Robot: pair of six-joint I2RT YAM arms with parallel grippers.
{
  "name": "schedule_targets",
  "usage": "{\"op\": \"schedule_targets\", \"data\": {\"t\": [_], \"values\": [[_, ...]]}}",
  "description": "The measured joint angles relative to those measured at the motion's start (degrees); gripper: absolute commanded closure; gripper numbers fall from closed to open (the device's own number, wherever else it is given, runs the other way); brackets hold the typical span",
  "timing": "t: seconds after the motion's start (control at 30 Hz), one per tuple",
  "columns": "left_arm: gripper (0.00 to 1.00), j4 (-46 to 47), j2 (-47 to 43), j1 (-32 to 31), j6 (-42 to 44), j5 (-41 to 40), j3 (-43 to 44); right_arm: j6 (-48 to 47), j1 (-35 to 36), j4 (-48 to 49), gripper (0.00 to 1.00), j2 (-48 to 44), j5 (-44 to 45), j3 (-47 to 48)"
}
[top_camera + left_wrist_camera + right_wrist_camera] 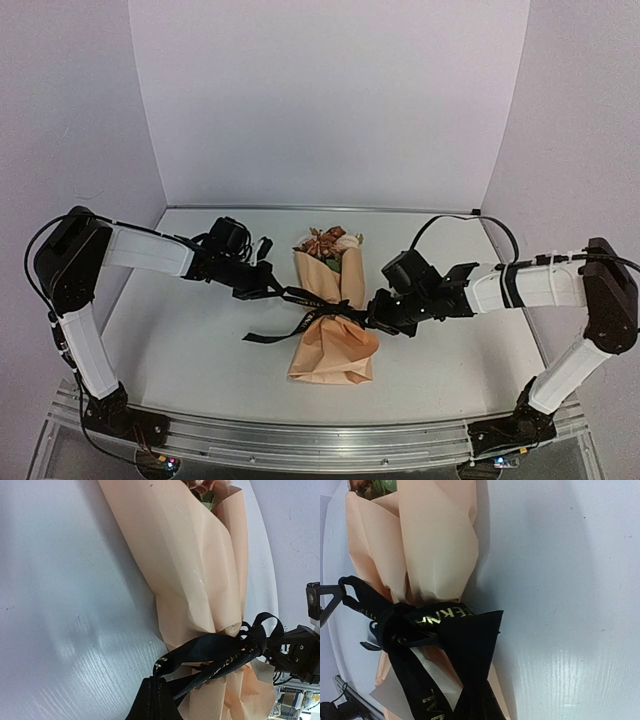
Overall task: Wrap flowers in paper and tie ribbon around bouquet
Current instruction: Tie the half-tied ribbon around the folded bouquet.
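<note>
Two pincers are at work, one on each side of the bunch. The left pincer [272,288] is squeezed shut on the black ribbon [318,308], just to the left of the bouquet [335,300]. From its own camera, the ribbon [215,647] comes right out from between its dark fingers [145,705] and runs up to a knot with loops. The right pincer [378,312] is squeezed shut too. It is at the other side of the knot, touching the bouquet, and the ribbon goes to it. In its own camera a wide bit of ribbon [445,625] with gold letters drops down to the bottom edge, where its fingers are. I can see the fingers there.

The ribbon is still slack between the two pincers. It goes round the middle of the bouquet, where the paper [335,350] is pinched thin. One loose black tail lies on the table [190,340], down and to the left of the knot.

The bouquet lies flat near the middle of the table. Its paper [185,570] is peach-tan with long folds. The paper's wide crumpled end points to the arms' side. The flowers [325,242] poke out at the far end, pink and brown with a bit of green. Only a tiny bit of them shows in each wrist camera. The table is white, and pale walls [330,100] stand behind it.
</note>
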Motion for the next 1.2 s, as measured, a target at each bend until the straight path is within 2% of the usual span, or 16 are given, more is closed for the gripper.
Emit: {"op": "schedule_targets", "data": {"t": [0.23,0.57,0.73,1.2], "values": [[1.0,0.1,-0.1,0.3,-1.1,-0.9,-2.8,-3.0,0.0,-4.7,1.0,-0.1,5.2,-0.5],[1.0,0.8,-2.3,1.6,-3.8,-2.4,-7.4,-2.6,0.2,-10.8,1.0,0.0,14.5,-0.8],[1.0,2.7,-3.5,2.8,-5.6,-2.4,-9.6,-2.6,2.4,-14.8,1.0,3.1,18.8,1.2],[1.0,5.2,-4.2,5.4,-7.6,-1.6,-10.7,1.3,4.1,-19.2,1.0,5.2,24.7,2.2]]}}
